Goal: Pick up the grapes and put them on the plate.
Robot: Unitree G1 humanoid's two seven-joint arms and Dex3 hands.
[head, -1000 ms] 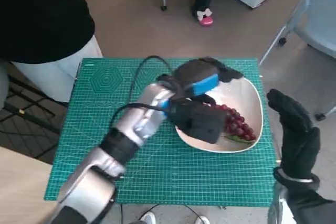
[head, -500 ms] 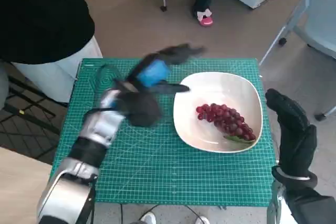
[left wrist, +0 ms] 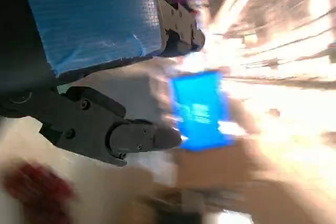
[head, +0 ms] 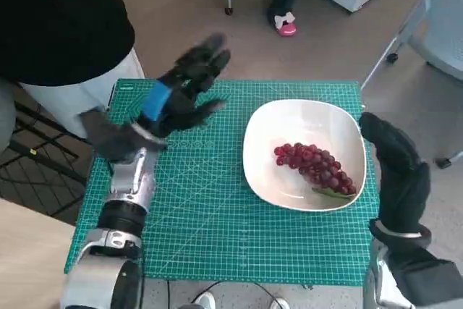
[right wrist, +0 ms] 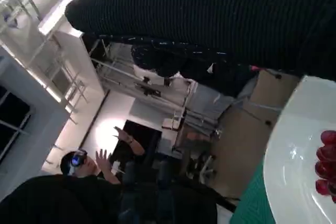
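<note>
The left hand is in the upper left of the head view, above the far left part of the green mat. Its fingers are spread wide and it holds nothing. It looks blurry. In the left wrist view, the blue tape fills the upper left, and black fingers reach out with nothing in them.

The right hand is at the right edge of the head view, just beside the plate. Its fingers look loose and hold nothing.

The grapes are dark red. They lie on the white plate, toward its lower right side. The plate sits on the right half of the mat, which covers the worktop.

A person in black is in the upper left corner. No writing can be read anywhere.
</note>
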